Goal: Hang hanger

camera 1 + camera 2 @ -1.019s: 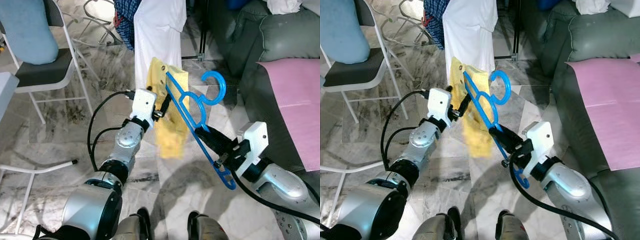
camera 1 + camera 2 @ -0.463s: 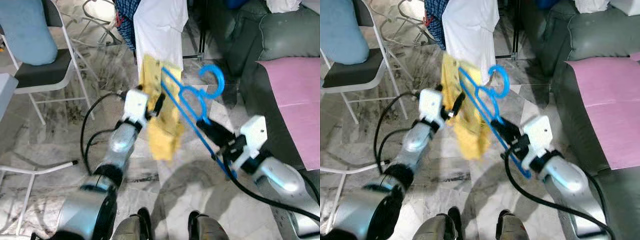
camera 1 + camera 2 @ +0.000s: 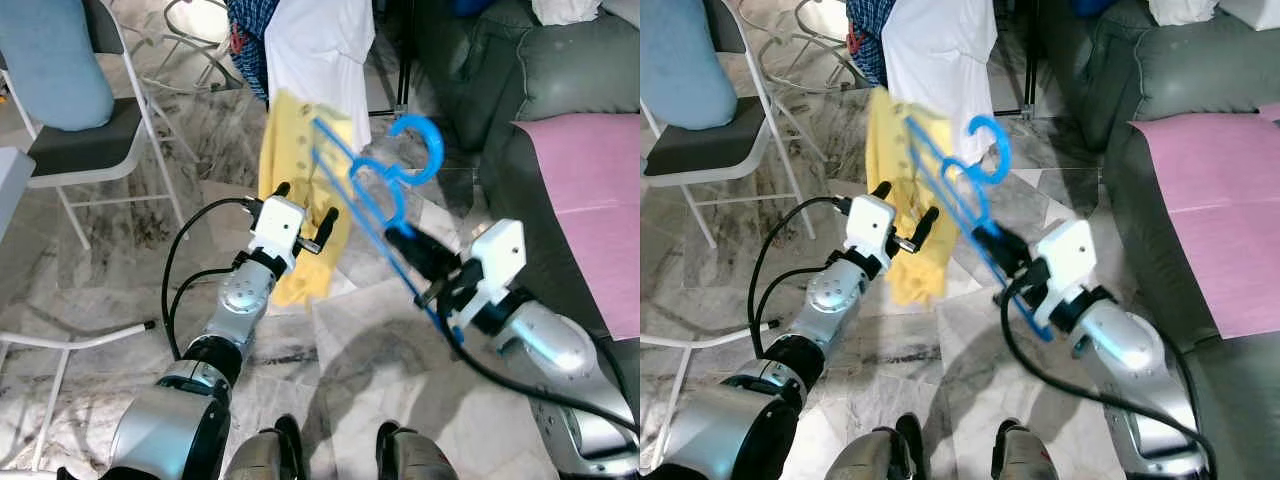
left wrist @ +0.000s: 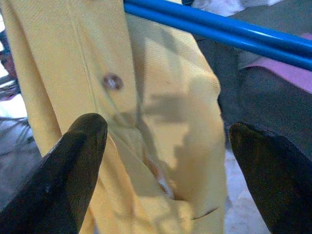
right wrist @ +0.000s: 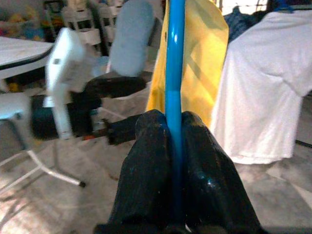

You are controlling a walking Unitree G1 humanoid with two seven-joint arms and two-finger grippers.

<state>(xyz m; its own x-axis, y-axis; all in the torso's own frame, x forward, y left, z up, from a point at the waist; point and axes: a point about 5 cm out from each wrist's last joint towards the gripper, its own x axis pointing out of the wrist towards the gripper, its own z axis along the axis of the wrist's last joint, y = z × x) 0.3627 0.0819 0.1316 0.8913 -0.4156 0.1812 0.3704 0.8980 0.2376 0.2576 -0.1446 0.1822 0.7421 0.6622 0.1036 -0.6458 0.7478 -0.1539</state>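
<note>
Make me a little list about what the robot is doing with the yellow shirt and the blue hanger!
right gripper: shut on the blue hanger, holding its lower bar
left gripper: open, fingers either side of the yellow shirt
yellow shirt: draped on the hanger, hanging down
hanger hook: points up, free
white shirt: hangs behind the yellow one
nearby: folding chair, grey sofa, pink sheet

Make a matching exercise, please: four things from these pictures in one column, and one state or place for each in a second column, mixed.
Things:
1. blue hanger
2. yellow shirt
3. left gripper
4. pink sheet

States:
A. lies on the grey sofa
B. open, touching nothing
C. clamped in the right gripper
D. draped over the blue bars

Pairs: 1-C, 2-D, 3-B, 4-A
</note>
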